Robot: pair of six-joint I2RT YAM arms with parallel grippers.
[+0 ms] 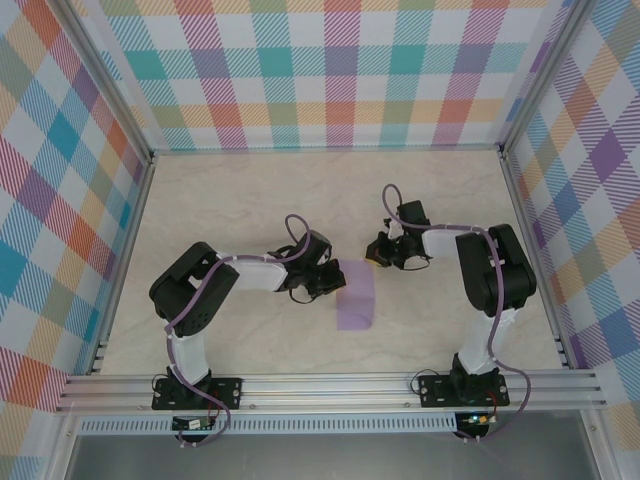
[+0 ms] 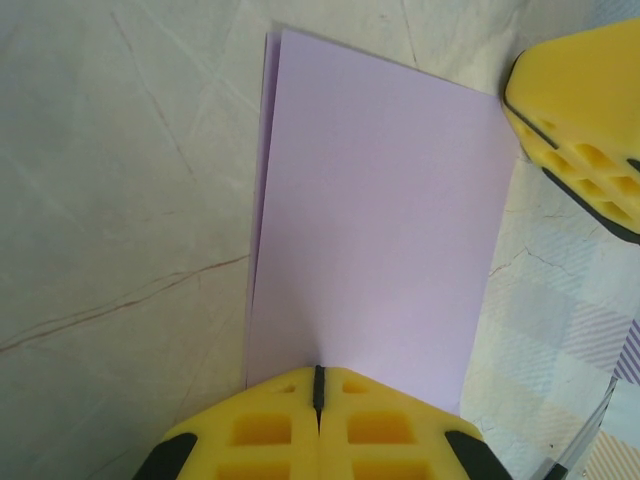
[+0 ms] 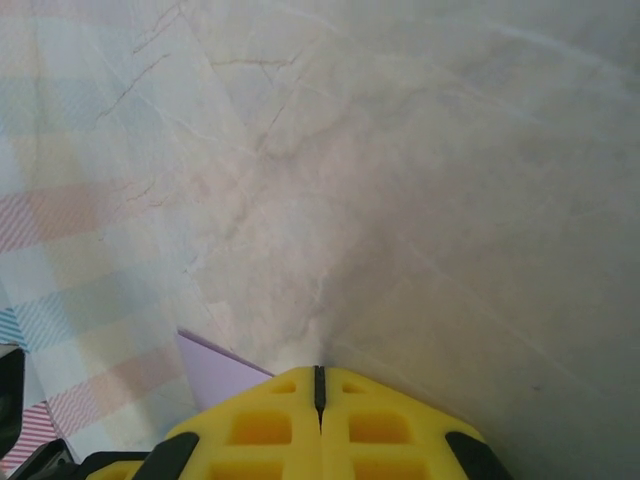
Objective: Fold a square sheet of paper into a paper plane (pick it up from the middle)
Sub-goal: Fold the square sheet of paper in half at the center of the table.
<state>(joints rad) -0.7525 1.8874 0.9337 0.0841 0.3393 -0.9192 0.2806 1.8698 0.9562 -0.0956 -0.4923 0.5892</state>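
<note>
Marble table [image 1: 250, 200]: folded lilac paper [image 1: 355, 300] flat between closed left jaws, right jaws.

No text, label, brand, number or sign could be read on anything in the three views (the small dark electronic part with wires [image 1: 190, 424] at the lower left of the top view, and the similar dark part [image 1: 472, 420] at the lower right, were too small to show any marking).
</note>
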